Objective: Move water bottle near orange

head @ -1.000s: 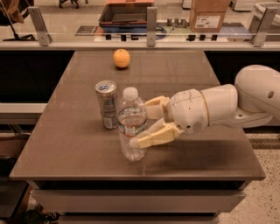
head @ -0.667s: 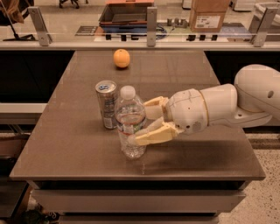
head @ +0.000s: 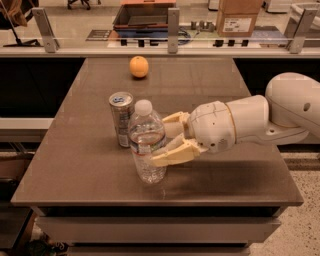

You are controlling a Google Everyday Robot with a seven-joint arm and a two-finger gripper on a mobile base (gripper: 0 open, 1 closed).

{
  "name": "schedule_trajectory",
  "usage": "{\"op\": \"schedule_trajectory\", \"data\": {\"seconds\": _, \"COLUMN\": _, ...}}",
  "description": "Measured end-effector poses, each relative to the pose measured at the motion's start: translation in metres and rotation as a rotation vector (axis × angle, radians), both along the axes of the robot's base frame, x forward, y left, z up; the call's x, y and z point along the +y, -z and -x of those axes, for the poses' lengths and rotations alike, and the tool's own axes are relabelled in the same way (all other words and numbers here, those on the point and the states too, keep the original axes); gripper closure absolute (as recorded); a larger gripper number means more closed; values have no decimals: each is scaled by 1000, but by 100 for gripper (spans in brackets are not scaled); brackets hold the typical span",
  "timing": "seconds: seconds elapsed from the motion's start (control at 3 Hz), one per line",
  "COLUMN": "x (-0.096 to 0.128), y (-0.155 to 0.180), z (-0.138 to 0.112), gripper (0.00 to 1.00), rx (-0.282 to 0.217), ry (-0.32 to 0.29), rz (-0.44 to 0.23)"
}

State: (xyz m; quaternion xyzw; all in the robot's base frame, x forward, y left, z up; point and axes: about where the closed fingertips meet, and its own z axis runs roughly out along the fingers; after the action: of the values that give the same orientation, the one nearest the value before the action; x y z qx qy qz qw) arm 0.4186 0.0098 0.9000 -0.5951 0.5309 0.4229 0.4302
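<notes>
tool clasped on water bottle at the near half of the tabletop

a brown-grey tabletop point(head: 225, 165) stands over a speckled floor point(head: 300, 220). behind its far edge runs a low glass rail on metal posts point(head: 173, 30), and past that lie a dark tray point(head: 145, 15) and a cardboard box point(head: 239, 16).

the tool point(head: 159, 141) reaches in from the right on a white arm point(head: 265, 117) and is clenched on the water bottle point(head: 142, 145), one tan finger behind it and one across its front. the bottle stands upright on the near half of the tabletop, left of centre. a silver can point(head: 121, 117) stands just beside it, to its left and a little further back. the orange point(head: 139, 66) sits well apart from both, near the far edge.

the bottle's label band shows white with a red line, but its writing cannot be read. the can's print is also illegible, and so is the white sticker on the box.
</notes>
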Motion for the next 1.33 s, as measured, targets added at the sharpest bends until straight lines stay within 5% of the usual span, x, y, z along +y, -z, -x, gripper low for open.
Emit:
{"op": "schedule_trajectory", "data": {"seconds": 0.67, "x": -7, "y": -13, "z": -16, "gripper": 100, "rx": 3, "ry": 29, "rz": -3}}
{"op": "schedule_trajectory", "data": {"seconds": 1.33, "x": -31, "y": -64, "z": -81, "gripper": 100, "rx": -47, "ry": 161, "rz": -7}}
